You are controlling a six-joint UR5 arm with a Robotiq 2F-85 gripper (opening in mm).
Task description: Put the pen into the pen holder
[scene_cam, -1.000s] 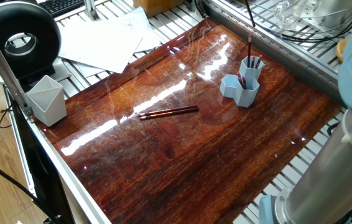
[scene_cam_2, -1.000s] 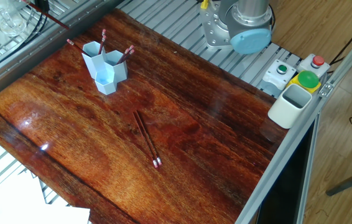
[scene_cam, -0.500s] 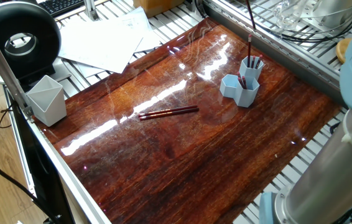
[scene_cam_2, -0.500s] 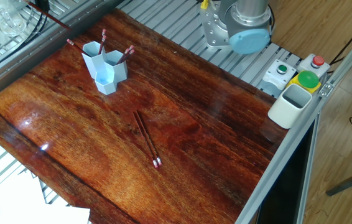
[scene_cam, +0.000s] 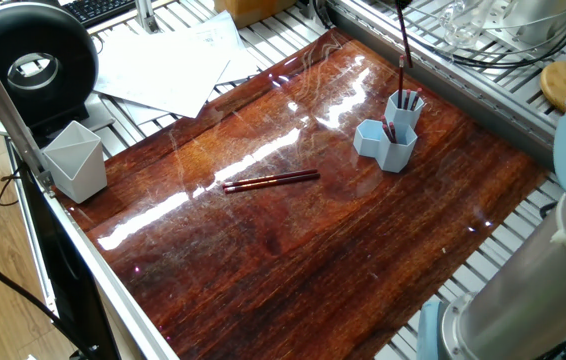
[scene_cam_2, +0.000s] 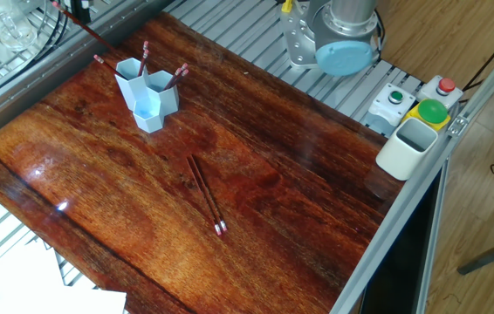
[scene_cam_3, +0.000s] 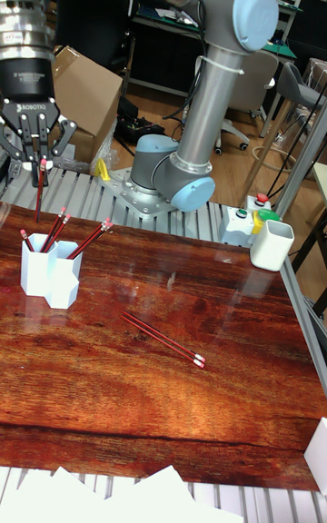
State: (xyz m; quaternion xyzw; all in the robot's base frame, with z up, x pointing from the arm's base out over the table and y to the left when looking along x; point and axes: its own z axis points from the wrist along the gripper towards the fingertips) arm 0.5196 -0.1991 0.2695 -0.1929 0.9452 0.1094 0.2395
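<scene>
The light blue pen holder stands near the far edge of the wooden table and has several red pens in its tubes. In the tall fixed view my gripper hangs just above it, shut on a red pen. The held pen points down, its tip just over the holder's back tube. Two more red pens lie side by side in the middle of the table.
A pale grey-white angular cup sits at the table's edge beside a button box. The arm's base stands behind the table. Loose papers lie beyond one corner.
The held pen has shifted a little toward the pen holder. The arm's upper part has swung slightly. The two pens on the table have not moved.
</scene>
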